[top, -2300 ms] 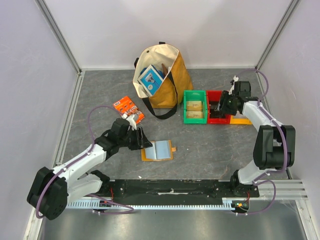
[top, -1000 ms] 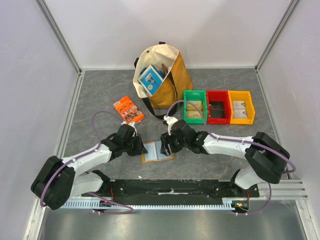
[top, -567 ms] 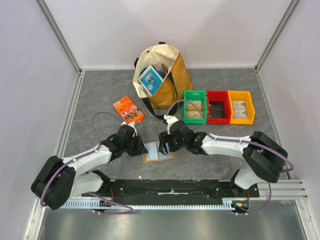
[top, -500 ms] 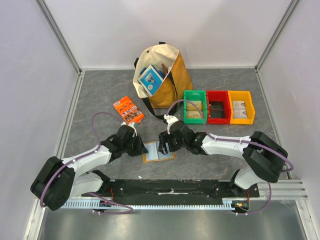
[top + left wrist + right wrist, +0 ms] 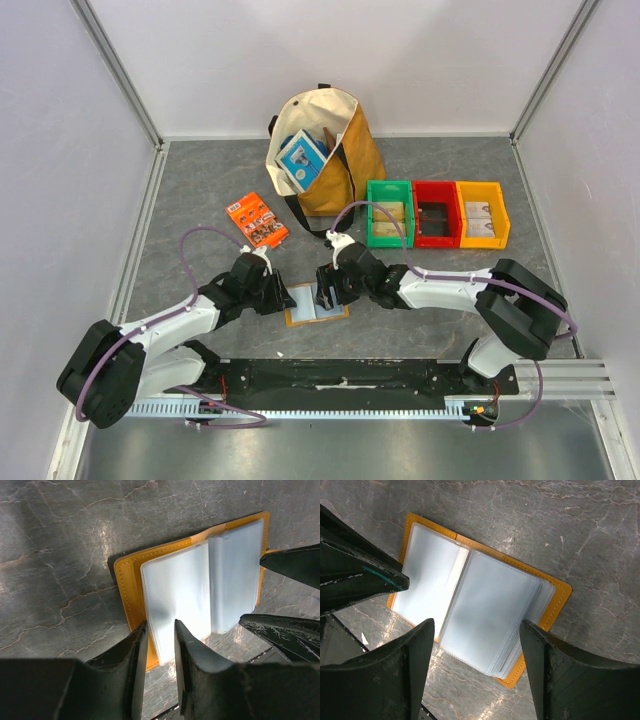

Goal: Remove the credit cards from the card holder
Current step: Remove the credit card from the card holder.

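White-and-black left arm (image 5: 170, 325) and right arm (image 5: 450, 290) reach inward, nearly meeting at mid-scene.
The left arm stretches low from the near left toward the right, its black two-finger left gripper (image 5: 282, 295) pointing down, fingers (image 5: 131, 665) a narrow gap apart. The right arm bends at an elbow on the right, forearm running left; its black right gripper (image 5: 327, 293) has fingers (image 5: 410, 665) spread wide.

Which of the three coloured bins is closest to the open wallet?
The green bin, at the left end of the row beside the tote bag; the red bin and the yellow bin stand farther from the card holder.
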Tool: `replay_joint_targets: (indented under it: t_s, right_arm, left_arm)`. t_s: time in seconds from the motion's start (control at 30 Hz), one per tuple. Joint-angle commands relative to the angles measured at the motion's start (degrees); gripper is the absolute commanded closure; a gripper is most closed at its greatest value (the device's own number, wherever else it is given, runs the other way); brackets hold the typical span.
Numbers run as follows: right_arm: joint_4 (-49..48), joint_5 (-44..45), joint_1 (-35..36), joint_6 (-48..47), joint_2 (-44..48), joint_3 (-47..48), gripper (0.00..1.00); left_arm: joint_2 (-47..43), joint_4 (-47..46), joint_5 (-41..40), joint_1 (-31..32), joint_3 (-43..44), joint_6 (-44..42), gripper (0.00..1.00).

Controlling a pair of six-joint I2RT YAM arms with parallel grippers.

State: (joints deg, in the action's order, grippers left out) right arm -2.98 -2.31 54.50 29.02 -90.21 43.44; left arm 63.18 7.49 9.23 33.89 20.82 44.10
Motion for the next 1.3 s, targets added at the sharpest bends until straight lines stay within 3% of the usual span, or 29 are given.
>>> replay_joint_targets:
  t_s: [0.0, 0.3, 0.5, 0.7, 1.27]
  right_arm:
    - [-2.11, -0.68, 0.52, 0.52, -0.75, 2.53, 0.25]
    - [-0.97, 3.27, 1.05, 0.17, 1.36, 2.61, 0.26]
    - [-1.15, 4.76, 1.66, 0.25, 1.18, 2.79, 0.27]
    - [-0.88, 8.81, 2.1, 0.34, 2.76, 2.09, 0.27]
    - [-1.14, 2.49, 2.89, 0.69, -1.98, 2.26, 0.27]
  left_arm:
    - [-0.51, -1.42, -0.36, 0.3, -0.78, 1.34, 0.66]
    - [0.1, -1.42, -0.01, 0.56, -0.87, 2.13, 0.71]
    - [0.54, -1.6, -0.09, 1.27, -0.87, 2.92, 0.85]
    - [0.81, -1.6, -0.45, 2.06, -1.13, 3.98, 0.88]
    - [2.04, -2.74, -0.71, 3.46, -1.22, 5.65, 0.89]
